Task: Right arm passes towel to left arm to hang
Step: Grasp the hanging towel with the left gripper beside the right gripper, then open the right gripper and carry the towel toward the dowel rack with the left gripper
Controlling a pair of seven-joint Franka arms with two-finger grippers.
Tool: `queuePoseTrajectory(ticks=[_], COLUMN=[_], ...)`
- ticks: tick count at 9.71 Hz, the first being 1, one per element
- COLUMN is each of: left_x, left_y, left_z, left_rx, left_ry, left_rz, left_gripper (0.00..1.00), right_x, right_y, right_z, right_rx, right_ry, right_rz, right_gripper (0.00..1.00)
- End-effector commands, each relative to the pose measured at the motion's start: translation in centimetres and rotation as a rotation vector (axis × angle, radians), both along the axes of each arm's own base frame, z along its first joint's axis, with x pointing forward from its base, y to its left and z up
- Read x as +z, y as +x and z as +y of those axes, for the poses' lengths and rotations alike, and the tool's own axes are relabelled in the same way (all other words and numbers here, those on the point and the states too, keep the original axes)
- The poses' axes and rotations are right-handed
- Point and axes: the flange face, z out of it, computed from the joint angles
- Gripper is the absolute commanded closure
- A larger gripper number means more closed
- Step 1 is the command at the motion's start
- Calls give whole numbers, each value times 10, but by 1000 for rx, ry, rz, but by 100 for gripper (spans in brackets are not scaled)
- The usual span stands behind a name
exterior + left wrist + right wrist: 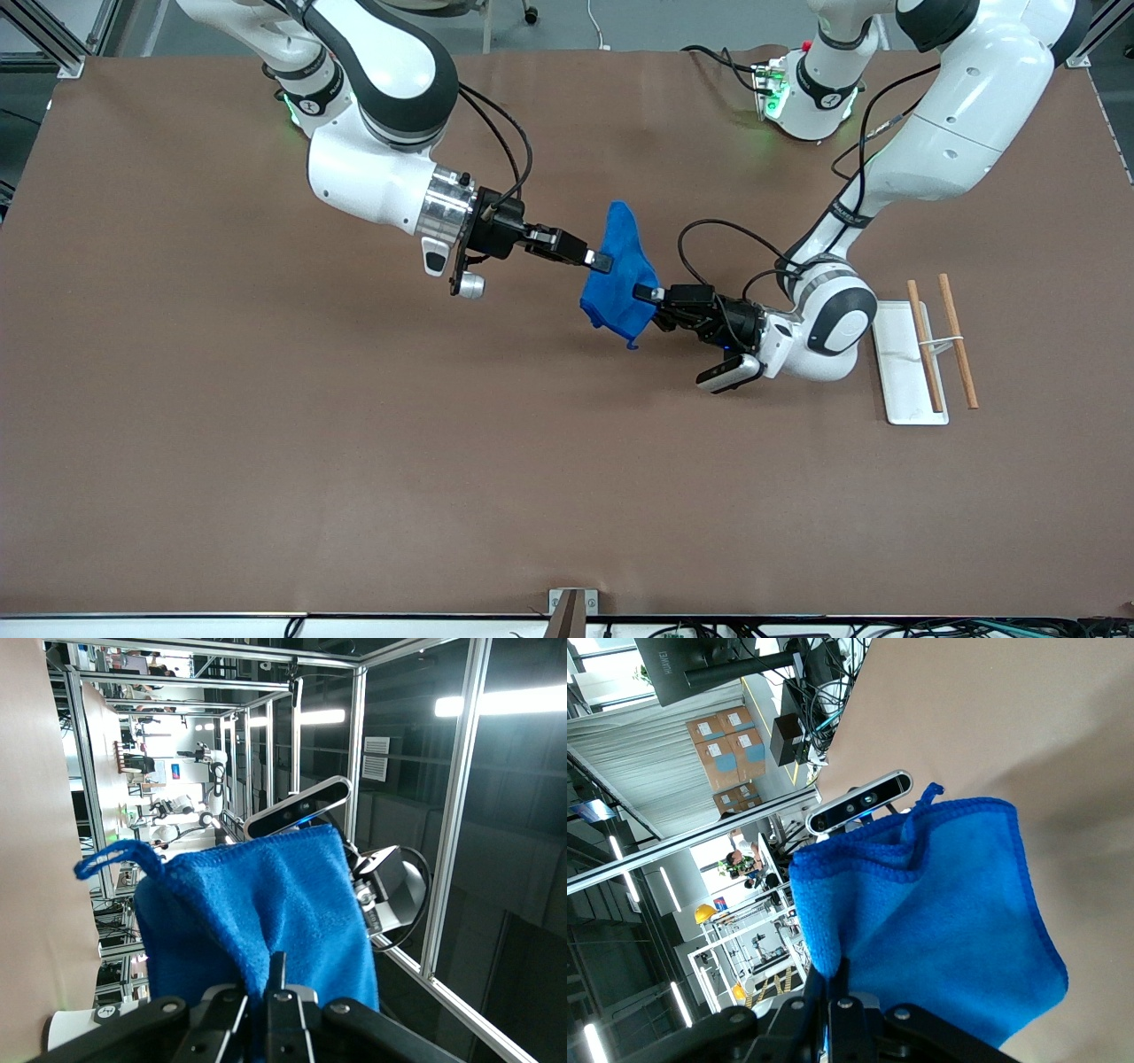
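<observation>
The bright blue towel (623, 275) hangs in the air over the middle of the table, held between both grippers. My right gripper (601, 260) is shut on one edge of it. My left gripper (648, 293) is shut on the edge toward the left arm's end. In the left wrist view the towel (266, 912) fills the middle, its corner loop (115, 857) sticking out, with my left gripper (266, 988) pinching a fold. In the right wrist view the towel (939, 921) spreads past my right gripper (837, 979), which pinches its edge.
A white rack base (908, 363) with two wooden rods (959, 353) across a thin wire stands on the brown table (266, 443) at the left arm's end, close beside the left arm's wrist.
</observation>
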Motion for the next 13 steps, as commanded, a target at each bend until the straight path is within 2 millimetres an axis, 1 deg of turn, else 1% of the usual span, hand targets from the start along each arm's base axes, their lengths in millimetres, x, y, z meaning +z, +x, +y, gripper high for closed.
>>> queuePoseTrajectory(ticks=[1, 2, 3, 4, 5, 6, 7, 8, 9, 10, 11, 12, 13], left_x=[23, 30, 41, 62, 80, 102, 117, 129, 139, 150, 159, 164, 166], left_y=[7, 11, 18, 20, 23, 26, 25, 29, 35, 43, 46, 46, 44], left_z=[22, 29, 46, 52, 61, 72, 81, 98, 119, 147, 160, 170, 183], left_rx=[-11, -30, -32, -52, -64, -60, -59, -53, -51, -27, -11, 6, 24], left_ry=[58, 97, 155, 216, 305, 429, 551, 683, 820, 966, 1101, 1229, 1372], left_rz=[72, 90, 118, 170, 227, 287, 316, 335, 354, 365, 383, 388, 382], left_gripper=[100, 100, 100, 100, 100, 100, 100, 100, 100, 100, 100, 100, 100], right_x=[3, 0, -3, -7, -15, -19, -30, -41, -44, -45, -44, -38, -25], right_y=[2, 2, 4, 11, 20, 34, 40, 51, 66, 78, 86, 92, 94], right_z=[2, -1, -9, -21, -37, -57, -73, -97, -127, -161, -196, -236, -282], right_rx=[-19, -23, -28, -41, -38, -20, -13, 9, 66, 131, 179, 217, 257], right_ry=[24, 13, -10, -26, -74, -144, -205, -280, -347, -441, -539, -640, -764], right_rz=[10, 6, -8, -14, -38, -93, -113, -140, -157, -178, -192, -191, -189], right_gripper=[91, 43, 0, 0, 0, 0, 0, 0, 0, 0, 0, 0, 0])
